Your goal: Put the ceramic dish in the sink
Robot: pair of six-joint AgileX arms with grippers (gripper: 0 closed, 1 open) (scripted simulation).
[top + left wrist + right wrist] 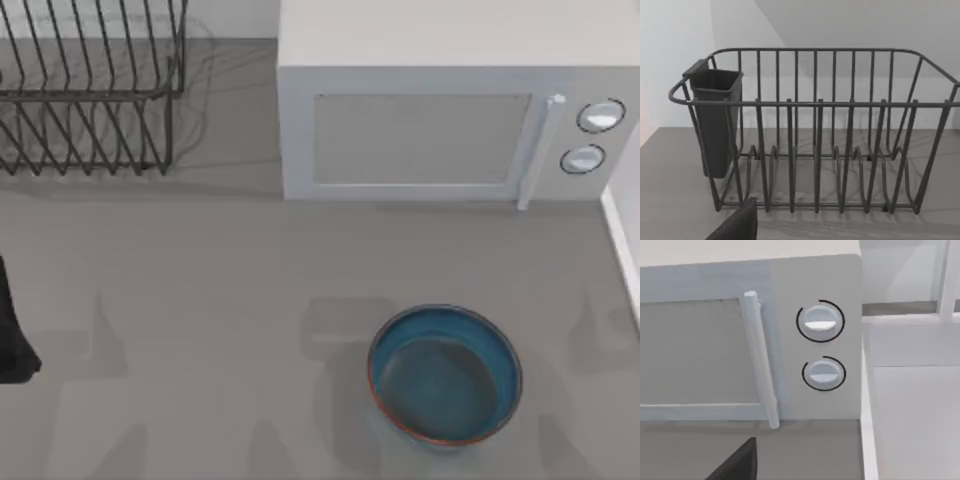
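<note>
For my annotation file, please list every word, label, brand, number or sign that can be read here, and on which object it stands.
None can be read. The white box-shaped microwave carries two round unmarked dials; the blue-glazed round ceramic dish and the dark wire dish rack bear no text.

No text, label, brand, number or sign can be read anywhere. The microwave front is left unmarked: its two round dials carry no figures or scale, and its door bears no lettering. Nothing is printed on the dish rack.
</note>
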